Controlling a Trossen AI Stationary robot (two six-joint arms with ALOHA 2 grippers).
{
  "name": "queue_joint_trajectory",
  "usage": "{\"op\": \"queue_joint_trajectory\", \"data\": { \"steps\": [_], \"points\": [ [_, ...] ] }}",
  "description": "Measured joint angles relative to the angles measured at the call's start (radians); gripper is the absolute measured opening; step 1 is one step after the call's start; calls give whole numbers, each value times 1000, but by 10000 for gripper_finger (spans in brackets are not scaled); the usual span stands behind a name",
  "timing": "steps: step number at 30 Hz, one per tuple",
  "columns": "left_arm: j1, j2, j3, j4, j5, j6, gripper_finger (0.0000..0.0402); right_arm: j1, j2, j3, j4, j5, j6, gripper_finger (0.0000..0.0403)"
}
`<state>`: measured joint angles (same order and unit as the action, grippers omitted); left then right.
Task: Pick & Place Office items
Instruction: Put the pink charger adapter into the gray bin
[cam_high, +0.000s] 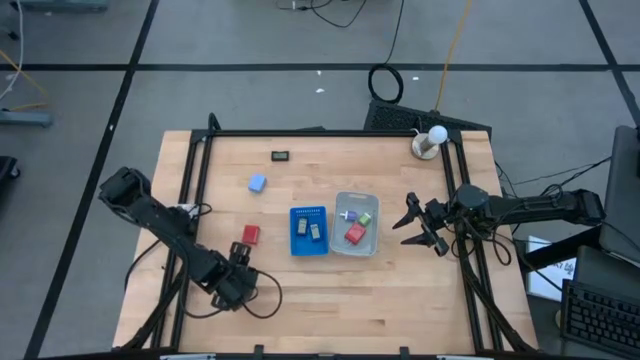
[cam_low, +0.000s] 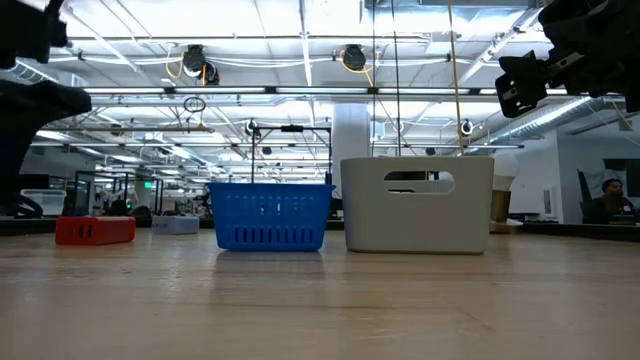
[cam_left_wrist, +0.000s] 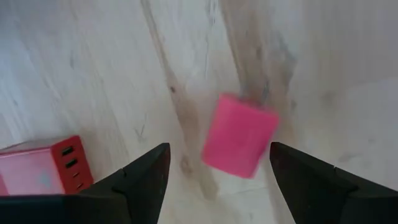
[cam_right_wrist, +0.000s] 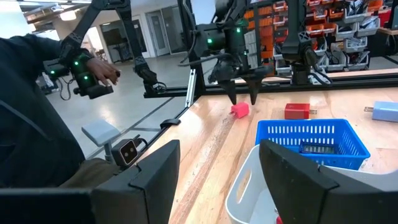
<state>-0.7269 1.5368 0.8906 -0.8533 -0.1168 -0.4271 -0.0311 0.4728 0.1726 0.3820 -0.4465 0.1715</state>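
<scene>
Left gripper (cam_left_wrist: 214, 171) hovers near the table's (cam_high: 330, 285) front-left corner, fingers spread, grasping nothing, over a pink block (cam_left_wrist: 238, 134) lying on the wood. Red charger (cam_left_wrist: 43, 167) lies just beside. Right gripper (cam_high: 420, 226) waits open, empty, near the right edge.

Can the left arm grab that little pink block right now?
Probably yes. The left gripper hangs just above the pink block, jaws open to either side of it, and only the red charger lies close by. The red charger sits off to one side, clear of the way.
</scene>
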Motion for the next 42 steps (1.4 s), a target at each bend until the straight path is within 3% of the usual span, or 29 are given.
{"op": "queue_joint_trajectory", "data": {
  "steps": [14,36,42],
  "points": [
    [-1,0,-117,217,-6,-16,273,0,0,0,0,0,0,212],
    [-1,0,-141,240,3,-77,273,0,0,-1,-8,0,0,212],
    [-2,-5,-176,313,21,-106,232,0,0,-1,-8,0,0,212]
  ]
}}
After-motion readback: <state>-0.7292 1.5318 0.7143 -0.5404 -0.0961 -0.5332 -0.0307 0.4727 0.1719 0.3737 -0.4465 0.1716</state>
